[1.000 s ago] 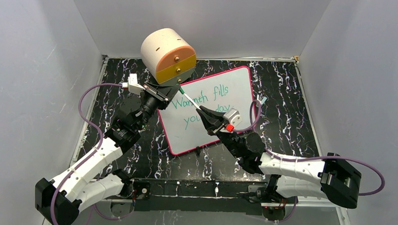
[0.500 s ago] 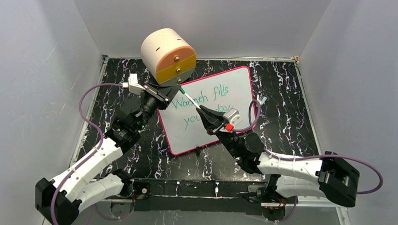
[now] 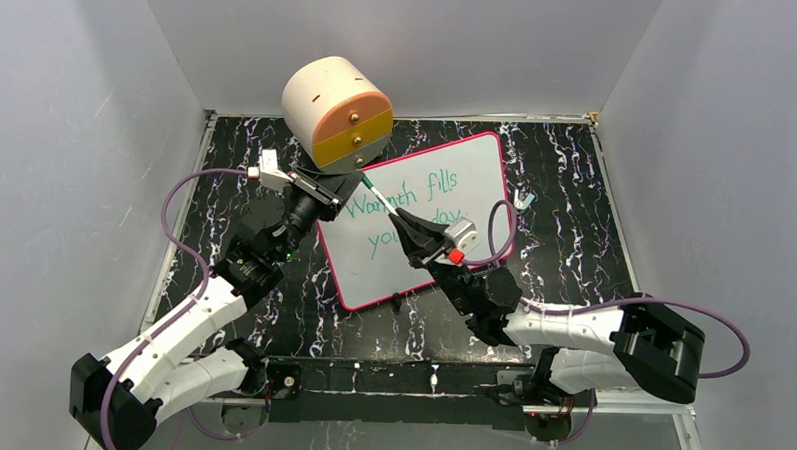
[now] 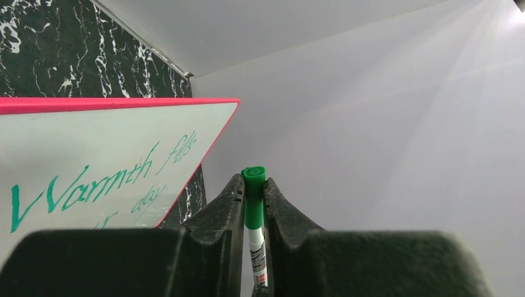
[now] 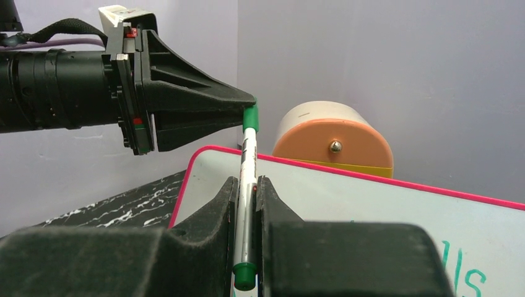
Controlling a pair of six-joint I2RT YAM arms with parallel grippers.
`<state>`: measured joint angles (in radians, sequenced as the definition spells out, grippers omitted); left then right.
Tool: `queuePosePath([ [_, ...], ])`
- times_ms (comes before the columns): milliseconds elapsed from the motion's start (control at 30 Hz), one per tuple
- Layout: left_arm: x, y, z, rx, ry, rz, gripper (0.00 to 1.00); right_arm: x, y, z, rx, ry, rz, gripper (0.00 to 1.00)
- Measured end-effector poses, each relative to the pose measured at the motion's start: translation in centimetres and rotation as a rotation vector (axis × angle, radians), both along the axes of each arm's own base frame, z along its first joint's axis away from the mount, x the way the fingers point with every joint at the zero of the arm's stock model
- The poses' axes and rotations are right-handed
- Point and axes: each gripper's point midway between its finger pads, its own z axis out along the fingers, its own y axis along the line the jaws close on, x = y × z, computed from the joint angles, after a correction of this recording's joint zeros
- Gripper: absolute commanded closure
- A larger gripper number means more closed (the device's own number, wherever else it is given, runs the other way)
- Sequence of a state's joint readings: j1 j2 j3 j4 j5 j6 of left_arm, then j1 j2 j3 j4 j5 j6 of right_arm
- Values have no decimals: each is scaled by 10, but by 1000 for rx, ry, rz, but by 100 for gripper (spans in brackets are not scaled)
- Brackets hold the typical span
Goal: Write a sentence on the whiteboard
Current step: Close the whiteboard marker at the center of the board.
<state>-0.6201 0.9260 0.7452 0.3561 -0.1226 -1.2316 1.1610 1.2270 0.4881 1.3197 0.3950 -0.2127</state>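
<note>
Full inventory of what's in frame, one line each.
whiteboard: 1, white with red-pink rim, propped up at a slant on the table
sentence: 1, green, two lines on the whiteboard, partly hidden from above
marker: 1, white barrel with green cap, held above the whiteboard
drum-shaped box: 1, cream with orange and yellow front, far side by the whiteboard's far-left corner
small white item: 1, on the table right of the whiteboard, too small to identify
table: 1, black with white veining
left gripper: 1, black, shut on the marker's green cap
right gripper: 1, black, shut on the marker's barrel
</note>
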Motion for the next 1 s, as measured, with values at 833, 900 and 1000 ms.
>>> queuePosePath([
  [833,9,3,-17,-19,-11,122,100,21,22,-15,79,25,-53,100],
  [900,8,4,-18,-36,-20,130,100,23,22,-15,119,61,-33,100],
  [1000,-3,-10,-20,-48,-26,62,100,29,17,-14,182,118,-30,100],
])
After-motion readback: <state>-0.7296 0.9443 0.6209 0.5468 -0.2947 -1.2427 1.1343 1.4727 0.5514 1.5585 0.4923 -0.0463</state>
